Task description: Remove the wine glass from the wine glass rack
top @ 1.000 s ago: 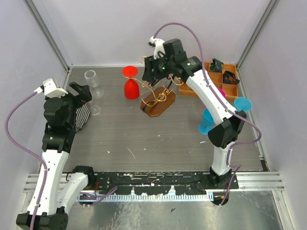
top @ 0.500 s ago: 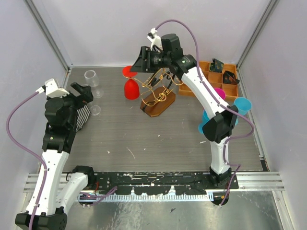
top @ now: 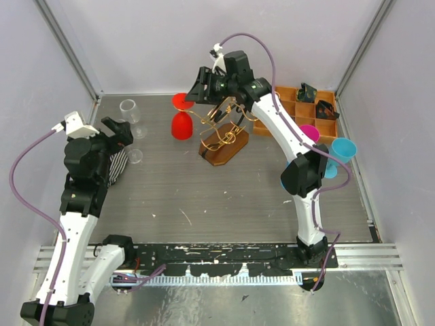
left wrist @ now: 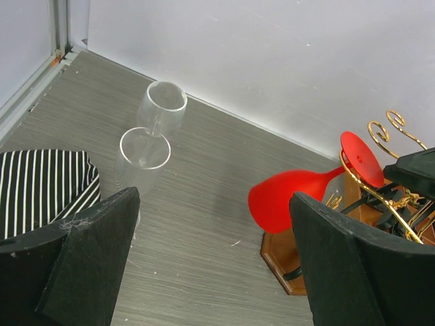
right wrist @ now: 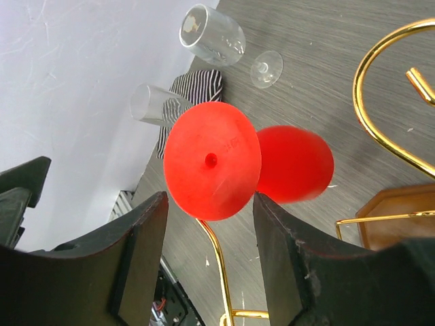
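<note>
A red wine glass [top: 181, 126] hangs upside down by its foot from the left end of the gold wire rack [top: 222, 123], which stands on a brown wooden base [top: 219, 153]. My right gripper [top: 195, 88] is open at the glass's foot. In the right wrist view the round red foot [right wrist: 212, 161] sits just ahead of the gripper [right wrist: 211, 205], between the two fingers, with the bowl [right wrist: 296, 164] behind it. My left gripper [top: 114, 132] is open and empty at the left. Its wrist view [left wrist: 214, 204] shows the red glass [left wrist: 291, 197] and the rack [left wrist: 389, 204] on the right.
Two clear glasses [top: 130, 111] [left wrist: 144, 155] stand at the back left, near a striped cloth [top: 117, 166]. An orange-brown compartmented tray [top: 309, 109] stands at the back right. Blue [top: 341, 149] and pink [top: 310, 132] plastic glasses stand by the right arm.
My right gripper has moved left from over the rack to the red glass's foot. The red glass has swung slightly left. The left arm has not moved.
</note>
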{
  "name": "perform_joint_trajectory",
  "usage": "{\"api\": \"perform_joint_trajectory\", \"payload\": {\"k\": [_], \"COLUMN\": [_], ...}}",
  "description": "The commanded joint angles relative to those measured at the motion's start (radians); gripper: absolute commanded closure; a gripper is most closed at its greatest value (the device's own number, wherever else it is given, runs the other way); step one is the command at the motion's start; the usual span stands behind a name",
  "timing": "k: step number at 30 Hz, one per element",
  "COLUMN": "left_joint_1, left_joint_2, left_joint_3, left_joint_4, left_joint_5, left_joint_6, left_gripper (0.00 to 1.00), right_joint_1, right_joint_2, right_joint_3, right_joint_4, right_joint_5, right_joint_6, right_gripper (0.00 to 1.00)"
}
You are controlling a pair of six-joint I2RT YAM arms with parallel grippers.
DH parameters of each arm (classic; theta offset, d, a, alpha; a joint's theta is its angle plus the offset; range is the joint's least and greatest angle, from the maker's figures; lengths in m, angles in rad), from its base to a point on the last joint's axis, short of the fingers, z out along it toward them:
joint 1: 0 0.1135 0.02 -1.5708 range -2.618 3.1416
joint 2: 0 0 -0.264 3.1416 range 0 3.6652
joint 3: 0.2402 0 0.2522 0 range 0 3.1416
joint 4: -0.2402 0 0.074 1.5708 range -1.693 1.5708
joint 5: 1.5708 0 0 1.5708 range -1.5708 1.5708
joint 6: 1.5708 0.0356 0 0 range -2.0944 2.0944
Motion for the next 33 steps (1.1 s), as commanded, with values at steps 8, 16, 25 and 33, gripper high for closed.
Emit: {"api": "perform_joint_trajectory", "payload": {"k": [8,16,25,33], "left_joint_1": [-0.015,-0.022,-0.031,-0.037], "left_joint_2": [-0.018,-0.03,-0.043,-0.05], "left_joint_3": [-0.011,-0.033,-0.046,-0.048], "left_joint_4": [0.008,0.018,0.021,0.015], "left_joint_5": [-0.001,-0.013,-0.031,-0.041], "left_joint_6": [0.016,0.023,0.042,0.058], "left_gripper": [0.02,0.02,0.02,0.02], "right_joint_1": [-0.002,-0.002,-0.002,-0.012], "right_joint_2": [0.013,0.046,0.078,0.025], "right_joint_3": [0.069,0.091,0.11,0.025], "right_joint_4": [0.0,0.013,0.037,0.128], "right_joint_5": [0.069,0.047,-0.002,-0.028], "right_joint_6": [0.031,0.065,0.106,0.147], "right_gripper": [0.42,0.48,0.64,0.89]}}
